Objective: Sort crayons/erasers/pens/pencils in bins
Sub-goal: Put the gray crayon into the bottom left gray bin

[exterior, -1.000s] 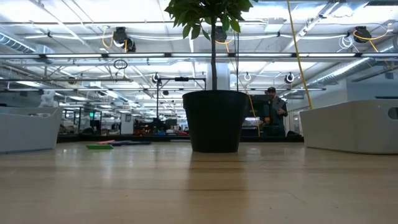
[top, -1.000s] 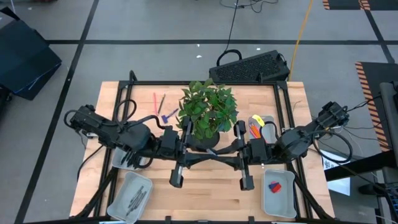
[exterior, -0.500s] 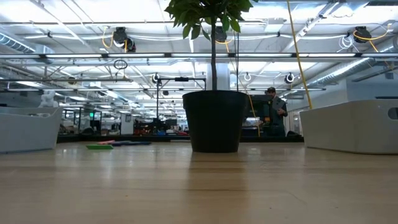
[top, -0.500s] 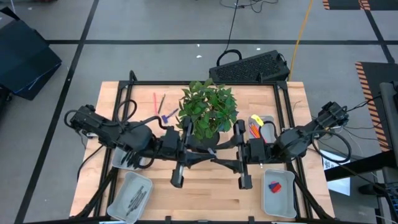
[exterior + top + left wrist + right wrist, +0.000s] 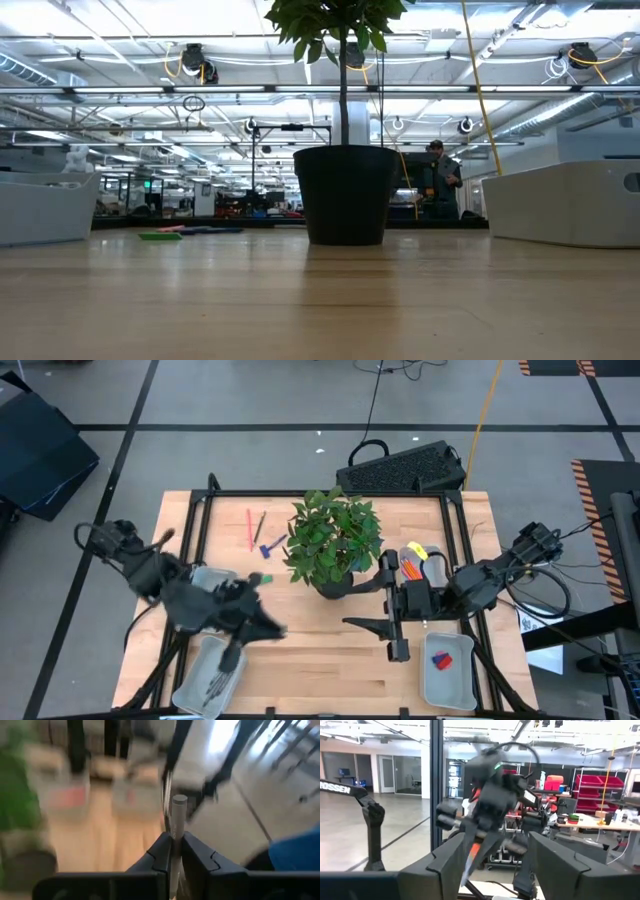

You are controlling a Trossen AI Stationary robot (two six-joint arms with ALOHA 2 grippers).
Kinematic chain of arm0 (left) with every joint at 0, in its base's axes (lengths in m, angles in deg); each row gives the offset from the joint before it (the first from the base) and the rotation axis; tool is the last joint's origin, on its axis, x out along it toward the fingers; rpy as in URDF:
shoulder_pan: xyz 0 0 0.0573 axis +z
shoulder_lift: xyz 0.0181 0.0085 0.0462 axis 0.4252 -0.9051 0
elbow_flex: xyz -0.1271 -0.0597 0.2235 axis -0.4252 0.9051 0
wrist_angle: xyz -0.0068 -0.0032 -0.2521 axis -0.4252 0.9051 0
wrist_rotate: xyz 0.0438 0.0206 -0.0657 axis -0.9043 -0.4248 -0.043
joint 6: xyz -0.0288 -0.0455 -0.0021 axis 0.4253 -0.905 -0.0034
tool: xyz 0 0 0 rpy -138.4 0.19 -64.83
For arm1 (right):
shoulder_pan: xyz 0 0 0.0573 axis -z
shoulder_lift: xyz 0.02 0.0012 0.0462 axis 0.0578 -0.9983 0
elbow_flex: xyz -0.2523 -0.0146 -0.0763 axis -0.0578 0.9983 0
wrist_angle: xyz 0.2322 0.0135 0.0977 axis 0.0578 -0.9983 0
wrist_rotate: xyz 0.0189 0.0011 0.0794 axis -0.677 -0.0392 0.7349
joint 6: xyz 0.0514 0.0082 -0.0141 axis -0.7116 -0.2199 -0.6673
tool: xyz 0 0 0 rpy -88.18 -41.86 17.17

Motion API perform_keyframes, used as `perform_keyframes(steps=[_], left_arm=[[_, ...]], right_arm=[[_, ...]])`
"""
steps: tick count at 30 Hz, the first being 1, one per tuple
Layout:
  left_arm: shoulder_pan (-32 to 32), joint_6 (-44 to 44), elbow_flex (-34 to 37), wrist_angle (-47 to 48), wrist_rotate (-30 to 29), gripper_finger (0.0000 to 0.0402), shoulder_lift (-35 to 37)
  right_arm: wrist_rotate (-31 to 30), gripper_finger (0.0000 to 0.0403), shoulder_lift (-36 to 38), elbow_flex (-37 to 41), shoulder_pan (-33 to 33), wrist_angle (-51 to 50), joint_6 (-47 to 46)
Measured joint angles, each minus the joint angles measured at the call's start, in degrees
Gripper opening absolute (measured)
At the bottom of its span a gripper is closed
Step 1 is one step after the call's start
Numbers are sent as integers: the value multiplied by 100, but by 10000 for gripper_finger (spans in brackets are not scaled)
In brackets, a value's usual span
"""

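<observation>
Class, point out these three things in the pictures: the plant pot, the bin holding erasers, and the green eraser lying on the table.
Plant pot (image 5: 345, 195), low view, middle of its dark wall.
Eraser bin (image 5: 462, 682), high view, bare floor near its rim.
Green eraser (image 5: 266, 579), high view, its middle.

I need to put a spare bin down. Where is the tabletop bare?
Barest: the front strip of the table between the pen bin and the eraser bin. The right gripper, open, reaches its edge; the left gripper, shut on a pen, hangs over the pen bin. Crowded: beside the plant, where pencils and erasers lie.
</observation>
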Motion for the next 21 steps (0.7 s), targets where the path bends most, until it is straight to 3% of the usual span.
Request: perform_keyframes(steps=[3, 10, 15, 21], left_arm=[[-414, -1256, 2, 1060, 134, 28, -81], [-1252, -3811, 44, 2504, 628, 24, -565], [-1819, -5117, 760, 2707, 1249, 23, -869], [-2093, -6112, 2033, 2498, 1508, 22, -942]], right_arm=[[15, 207, 0, 0, 41, 0, 192], [13, 208, 32, 0, 167, 9, 205], [31, 208, 48, 0, 202, 11, 205], [33, 208, 44, 0, 207, 13, 170]])
